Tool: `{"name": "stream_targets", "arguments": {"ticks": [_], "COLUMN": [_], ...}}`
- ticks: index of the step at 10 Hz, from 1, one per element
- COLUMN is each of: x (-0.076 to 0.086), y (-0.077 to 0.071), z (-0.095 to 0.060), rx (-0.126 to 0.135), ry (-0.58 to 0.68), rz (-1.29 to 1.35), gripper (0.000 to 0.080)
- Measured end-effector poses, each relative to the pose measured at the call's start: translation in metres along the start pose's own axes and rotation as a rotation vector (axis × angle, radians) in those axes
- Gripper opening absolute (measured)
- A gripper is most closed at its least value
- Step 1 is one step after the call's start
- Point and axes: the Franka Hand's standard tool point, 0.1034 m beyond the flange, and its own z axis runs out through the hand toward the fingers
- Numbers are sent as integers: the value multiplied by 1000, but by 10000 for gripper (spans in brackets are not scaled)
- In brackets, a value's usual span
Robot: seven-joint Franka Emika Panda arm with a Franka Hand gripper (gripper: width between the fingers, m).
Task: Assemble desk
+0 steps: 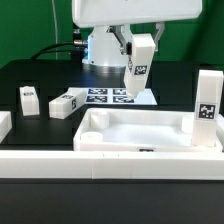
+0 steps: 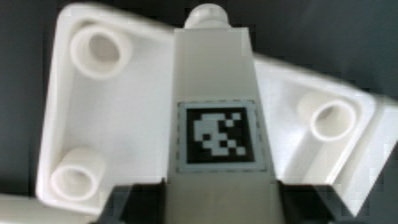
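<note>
Clamps the gripper (image 1: 140, 46) tight on a tagged leg (image 1: 140, 70); hangs it end-down above the tabletop (image 1: 120, 135), probably to aim at a corner socket (image 2: 329, 118); stands a second leg (image 1: 207, 108) at the tabletop's end on the exterior view's right; leaves spare legs (image 1: 65, 104) loose on the black table (image 1: 40, 75), near the marker board (image 1: 112, 96); green backdrop (image 1: 35, 20) behind.

Black table (image 1: 30, 72): tabletop (image 1: 130, 135), loose legs (image 1: 65, 104), marker board (image 1: 118, 96)

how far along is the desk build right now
Done: one upright leg looks seated at a tabletop corner. In hand: the gripper holds a second leg over the empty sockets. Left: seating it, plus two loose legs.
</note>
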Motion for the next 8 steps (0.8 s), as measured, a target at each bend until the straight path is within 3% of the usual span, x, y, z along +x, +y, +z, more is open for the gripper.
{"name": "stream_targets", "arguments": {"ticks": [3, 4, 5, 8], "x": [22, 27, 21, 19], "y": [24, 36, 43, 44], "z": [-21, -26, -24, -21], "rx": [-37, -85, -129, -124], "ry": [163, 246, 292, 285], "rz": [-13, -27, -33, -25], "gripper": [290, 290, 290, 290]}}
